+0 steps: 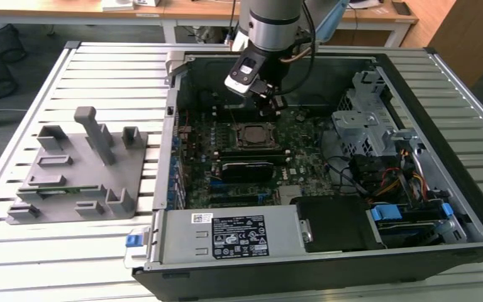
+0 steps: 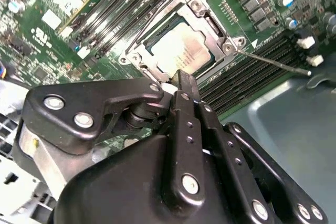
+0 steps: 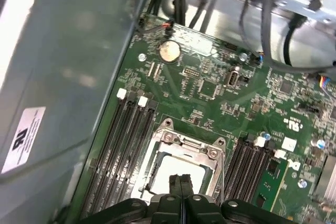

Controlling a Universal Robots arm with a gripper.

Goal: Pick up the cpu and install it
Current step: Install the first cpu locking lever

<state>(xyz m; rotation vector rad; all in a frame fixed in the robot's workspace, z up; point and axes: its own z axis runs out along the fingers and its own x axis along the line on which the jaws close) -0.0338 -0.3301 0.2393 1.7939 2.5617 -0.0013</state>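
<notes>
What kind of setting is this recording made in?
Likely a lab or workshop test bench: an open black desktop computer case lies on a slatted metal table, beside a grey plastic parts fixture, with wooden desks behind.

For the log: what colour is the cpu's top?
Silver-grey, best in the second wrist view: cpu.

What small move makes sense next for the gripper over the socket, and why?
Probably a short, straight lift away from the board. In both wrist views the cpu already lies flat inside the socket frame. The gripper hangs just above it, its fingers shut together with nothing between them. The wire lever stands out to the side, so rising vertically should avoid snagging it.
</notes>
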